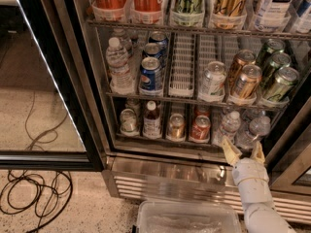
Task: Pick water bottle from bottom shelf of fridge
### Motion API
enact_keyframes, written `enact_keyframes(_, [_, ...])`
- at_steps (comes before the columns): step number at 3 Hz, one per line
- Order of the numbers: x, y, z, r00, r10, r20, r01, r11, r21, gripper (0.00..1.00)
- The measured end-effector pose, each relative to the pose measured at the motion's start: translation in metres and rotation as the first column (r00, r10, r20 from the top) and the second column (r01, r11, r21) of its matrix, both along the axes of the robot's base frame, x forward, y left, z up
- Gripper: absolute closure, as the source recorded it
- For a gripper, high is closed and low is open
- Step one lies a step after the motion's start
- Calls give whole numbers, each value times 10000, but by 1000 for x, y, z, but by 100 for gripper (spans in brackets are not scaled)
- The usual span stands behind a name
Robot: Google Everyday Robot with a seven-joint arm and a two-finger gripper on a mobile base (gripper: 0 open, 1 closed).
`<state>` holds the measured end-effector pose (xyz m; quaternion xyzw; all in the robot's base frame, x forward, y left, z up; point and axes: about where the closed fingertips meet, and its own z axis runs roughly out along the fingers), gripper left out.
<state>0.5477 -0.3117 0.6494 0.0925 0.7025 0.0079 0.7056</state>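
Small clear ribbed plastic water bottle with white cap [227, 129]: upright, right part of the lowest wire rack, the bottom shelf [160, 141], in the stainless-steel fridge [165, 171]. Similar clear bottle [254, 131] just right. Pale two-finger pincer [244, 152] just below both, spread wide, holding nothing.

I see my gripper [242, 150] just before the bottom shelf [165, 141] of the fridge [146, 171], the water bottle [252, 132] at its 11 o'clock.
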Motion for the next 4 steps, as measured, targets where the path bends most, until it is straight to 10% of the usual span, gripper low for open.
enact_keyframes(4, [-6, -28, 3, 9946, -1016, 231, 1021, 9945, -243, 27])
